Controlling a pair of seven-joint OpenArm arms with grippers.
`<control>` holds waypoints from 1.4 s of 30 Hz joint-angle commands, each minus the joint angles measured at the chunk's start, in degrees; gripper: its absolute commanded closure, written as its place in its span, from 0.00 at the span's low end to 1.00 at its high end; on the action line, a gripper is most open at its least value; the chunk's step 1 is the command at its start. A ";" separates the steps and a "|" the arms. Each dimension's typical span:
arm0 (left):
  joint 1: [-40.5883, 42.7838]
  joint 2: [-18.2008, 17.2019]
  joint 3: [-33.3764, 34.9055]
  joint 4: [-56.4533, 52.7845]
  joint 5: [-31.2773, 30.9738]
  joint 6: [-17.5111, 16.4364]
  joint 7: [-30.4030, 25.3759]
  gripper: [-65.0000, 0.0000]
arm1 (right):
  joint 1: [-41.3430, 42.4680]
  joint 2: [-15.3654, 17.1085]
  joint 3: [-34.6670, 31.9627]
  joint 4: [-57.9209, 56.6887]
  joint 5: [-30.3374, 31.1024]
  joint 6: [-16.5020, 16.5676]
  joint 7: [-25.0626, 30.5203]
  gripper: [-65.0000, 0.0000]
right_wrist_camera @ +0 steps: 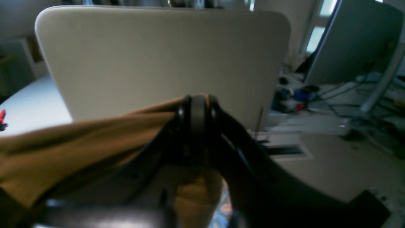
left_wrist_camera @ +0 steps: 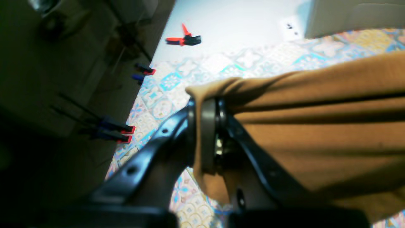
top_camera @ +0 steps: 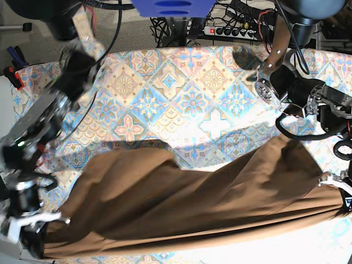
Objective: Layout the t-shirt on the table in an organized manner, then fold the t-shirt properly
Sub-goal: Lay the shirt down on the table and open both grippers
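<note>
Holding the shirt [top_camera: 181, 203] at both ends, I have it strung between the two arms along the near edge of the table [top_camera: 187, 93]. My left gripper [left_wrist_camera: 208, 133] is pinched tight on a bunched corner of cloth, and the fabric runs away from its fingertips toward the other arm. My right gripper [right_wrist_camera: 197, 126] is likewise clamped on a corner, with the shirt trailing off toward the left arm.

From the base view, the shirt's long axis lies across the table, side to side, one grip at each end. The top edge looks taut near the grippers, while the middle sags and lies in diagonal folds on the patterned cloth. I cannot tell which end is collar and which is hem.

Neither arm is nearer; each owns an end. My judgement is that the next move turns on lowering both ends to the table on the near side, then letting them go to lay the body flat.
</note>
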 commanded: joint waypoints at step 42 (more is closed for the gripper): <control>8.49 0.32 11.24 -47.16 14.28 8.87 -34.60 1.00 | 18.33 4.92 -18.95 -81.06 -0.43 -0.61 43.32 1.00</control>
